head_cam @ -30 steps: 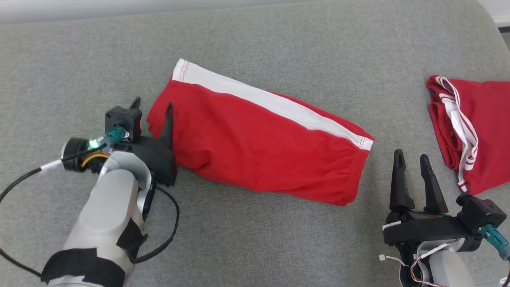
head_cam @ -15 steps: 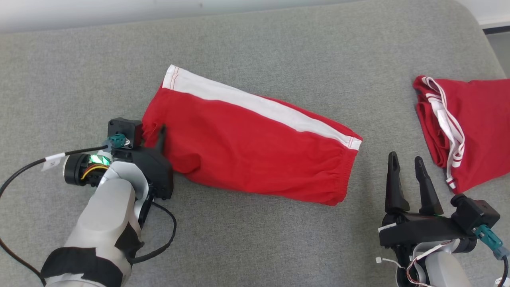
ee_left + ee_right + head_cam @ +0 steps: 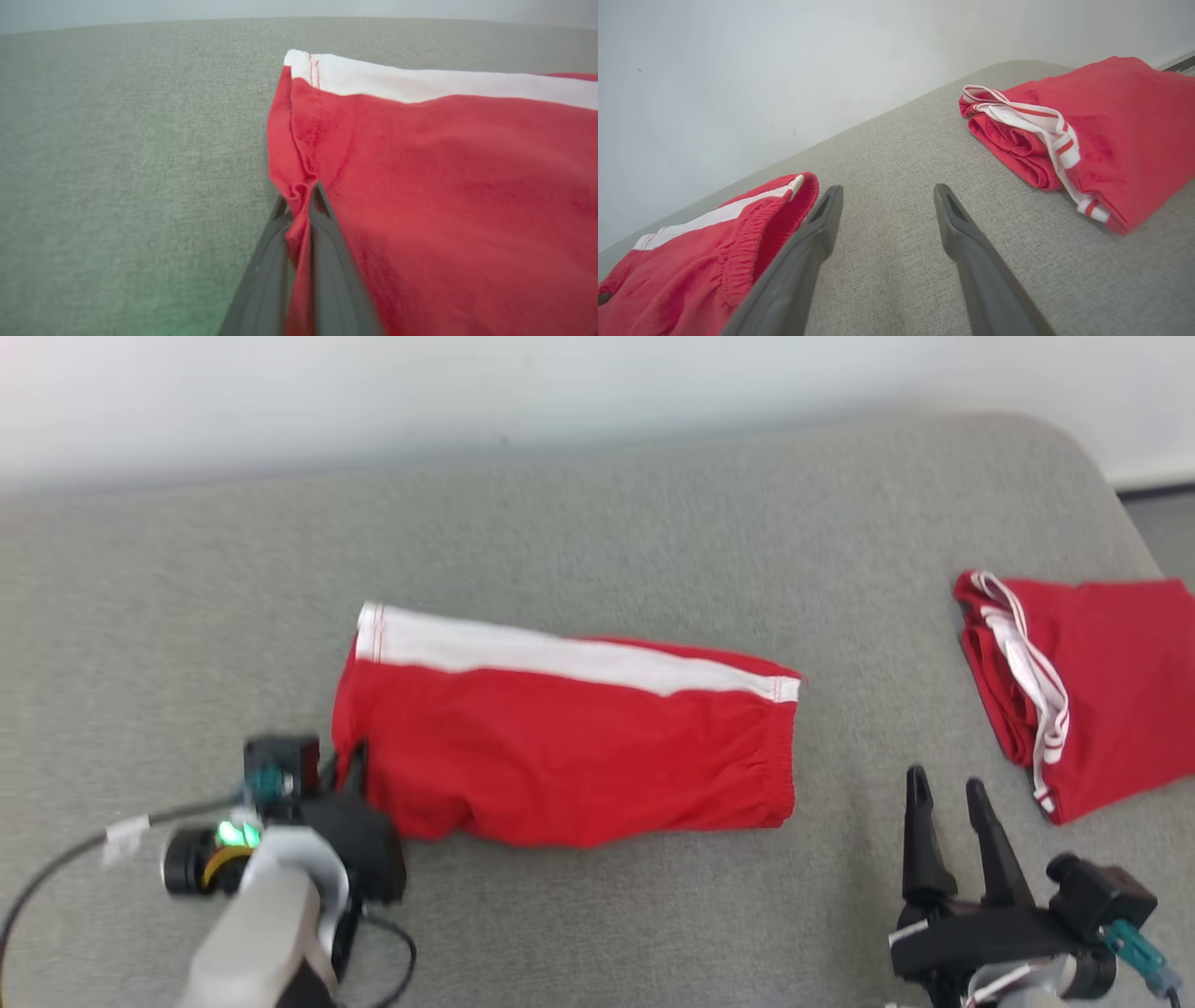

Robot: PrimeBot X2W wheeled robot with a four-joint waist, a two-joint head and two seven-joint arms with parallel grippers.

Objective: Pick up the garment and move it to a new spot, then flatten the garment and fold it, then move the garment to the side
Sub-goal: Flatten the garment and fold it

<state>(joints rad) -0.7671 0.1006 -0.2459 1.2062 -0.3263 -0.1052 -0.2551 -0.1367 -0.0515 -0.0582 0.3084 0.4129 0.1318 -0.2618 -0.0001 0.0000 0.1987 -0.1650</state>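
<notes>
The garment (image 3: 579, 756) is a pair of red shorts with a white side stripe, lying folded in a long strip on the grey cushion (image 3: 607, 523). My left gripper (image 3: 353, 761) sits at its lower left corner, shut on a pinch of red hem. The left wrist view shows the garment (image 3: 444, 177) bunched between the fingers of the left gripper (image 3: 306, 186). My right gripper (image 3: 945, 780) stands open at the lower right, just right of the elastic waistband end. In the right wrist view, the right gripper (image 3: 887, 189) holds nothing and the garment (image 3: 714, 252) lies to its left.
A second red garment (image 3: 1102, 691) with white-striped trim lies folded at the right edge of the cushion, also seen as a red garment (image 3: 1101, 135) beyond my right fingers. A white wall (image 3: 560, 392) runs behind the cushion, whose corner rounds off at the upper right.
My left gripper's fingers have closed on the garment's left hem. The head camera has tilted, so the whole picture has shifted down. The right gripper stays open.
</notes>
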